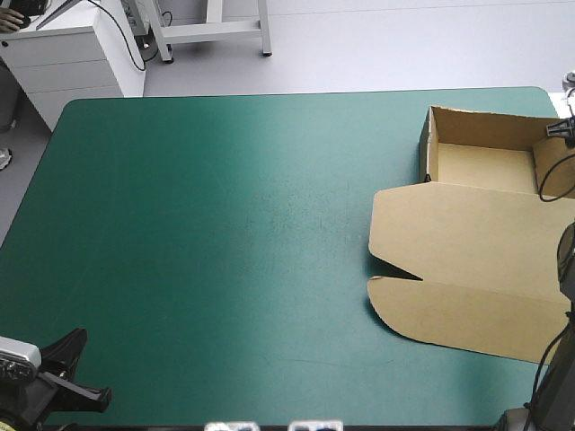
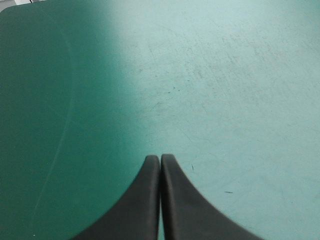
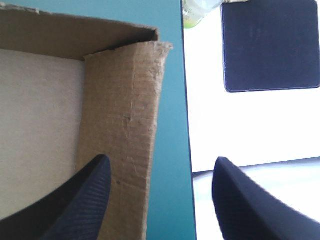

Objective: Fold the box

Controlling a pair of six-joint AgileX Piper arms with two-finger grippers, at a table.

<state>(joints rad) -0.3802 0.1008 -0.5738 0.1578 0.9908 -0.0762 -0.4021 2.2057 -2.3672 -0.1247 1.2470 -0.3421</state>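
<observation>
Brown cardboard box, an open tray with its lid flat, sits at the right side of the teal-green table cover. Right gripper, fingers apart, brackets the raised side wall, apparently mid wall-tucking; pinching that wall seems next. Left gripper, pressed together, hangs well apart from the box.

On desk far-right: box, lid flat toward near edge. Near-left corner: left tool. Over box's right wall: right tool.

You can see the box is brown cardboard, dull and a bit rough. The teal-green cover looks smooth, with thin scratches and a soft shine. The right gripper has dull black fingers with tiny ribs.
</observation>
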